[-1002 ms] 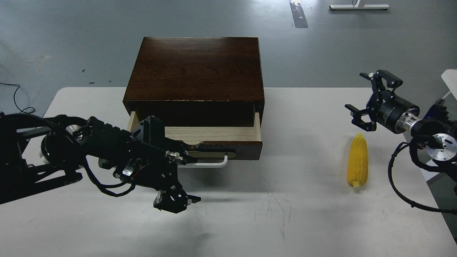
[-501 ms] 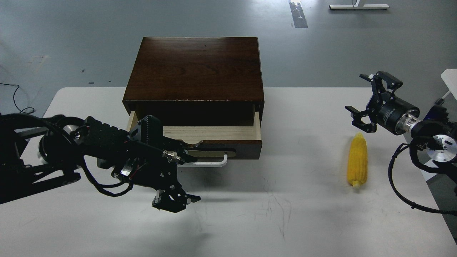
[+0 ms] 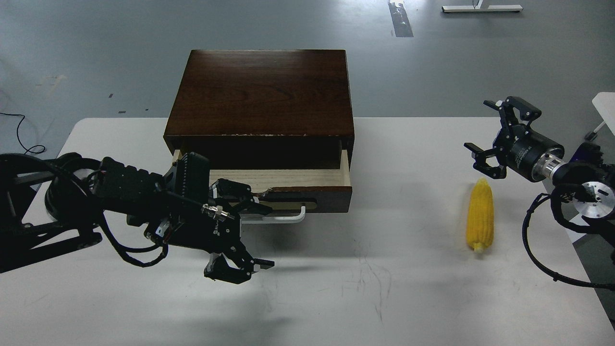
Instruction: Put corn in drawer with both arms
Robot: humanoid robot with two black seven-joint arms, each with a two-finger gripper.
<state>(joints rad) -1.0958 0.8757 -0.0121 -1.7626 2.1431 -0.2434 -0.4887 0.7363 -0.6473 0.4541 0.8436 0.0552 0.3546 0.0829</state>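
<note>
The big white bench (image 3: 384, 288) holds everything we see. A dark brown wooden box (image 3: 262, 91) sits at the far middle of it. The drawer (image 3: 288, 180) of the box is pulled partway out toward us, and we can see its pale wood floor inside. It looks bare where we can see it. The drawer front is dark brown, with a white bar handle (image 3: 283, 217) on a brass-coloured plate.

Our left arm (image 3: 110, 197) comes in from the left side and is held well above the bench, in front of the left part of the drawer. It hides the left end of the handle. Our left tool (image 3: 245, 233) is wide open. One finger (image 3: 240, 192) is up by the drawer front, near the handle, and the other finger (image 3: 240, 270) is nearer to us, well above the bench. It holds nothing, and we cannot tell if the upper finger touches the handle.

Our right arm (image 3: 576, 178) comes in from the right side. Our right tool (image 3: 495, 134) is wide open too and holds nothing. It hangs just past the pointed tip of the corn.

The corn (image 3: 481, 214) is bright yellow. It lies flat on the bench, well to the right of the drawer, with its pointed tip away from us. Nothing is touching it.
</note>
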